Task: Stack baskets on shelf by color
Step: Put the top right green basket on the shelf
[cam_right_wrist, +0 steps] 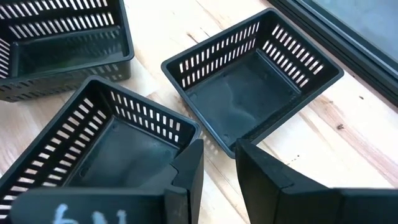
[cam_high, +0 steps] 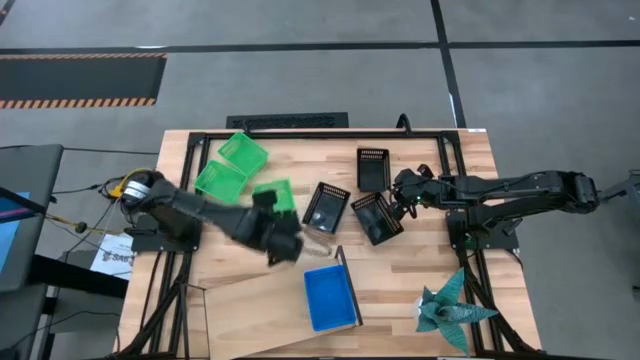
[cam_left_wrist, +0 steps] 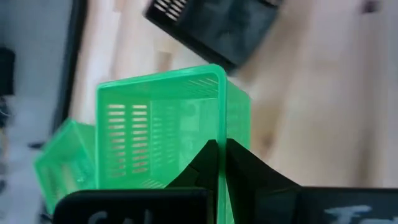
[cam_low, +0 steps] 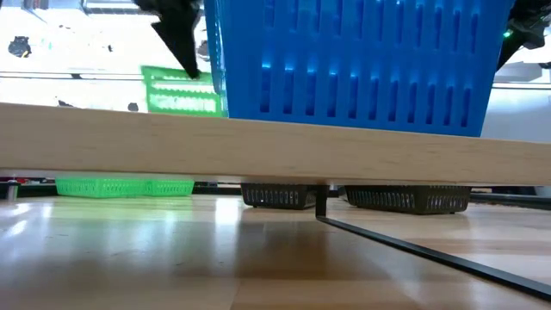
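Note:
My left gripper (cam_left_wrist: 221,155) is shut on a bright green basket (cam_high: 274,190), which the low view shows raised (cam_low: 181,90) above the table behind the shelf plank (cam_low: 258,146). Two more green baskets (cam_high: 243,152) (cam_high: 220,180) rest on the tabletop at the far left. A blue basket (cam_high: 330,298) stands on the shelf (cam_high: 260,310) beside its black upright (cam_high: 349,285). Three black baskets (cam_high: 373,168) (cam_high: 326,205) (cam_high: 377,217) sit on the table. My right gripper (cam_right_wrist: 217,165) hangs open just above the black ones, over the rim corner of the nearest (cam_right_wrist: 118,143). My left gripper pinches one side wall of the green basket at its rim (cam_left_wrist: 221,127). One finger is inside the basket and one outside. The fingers slant down onto it. The basket is lifted clear of the table and tilted, its open side turned toward the wrist.
A teal leafy plant lies at the near right corner of the table. The black frame bars (cam_high: 300,132) run around the table's edges. Bare wood shows between the shelf and the black baskets.

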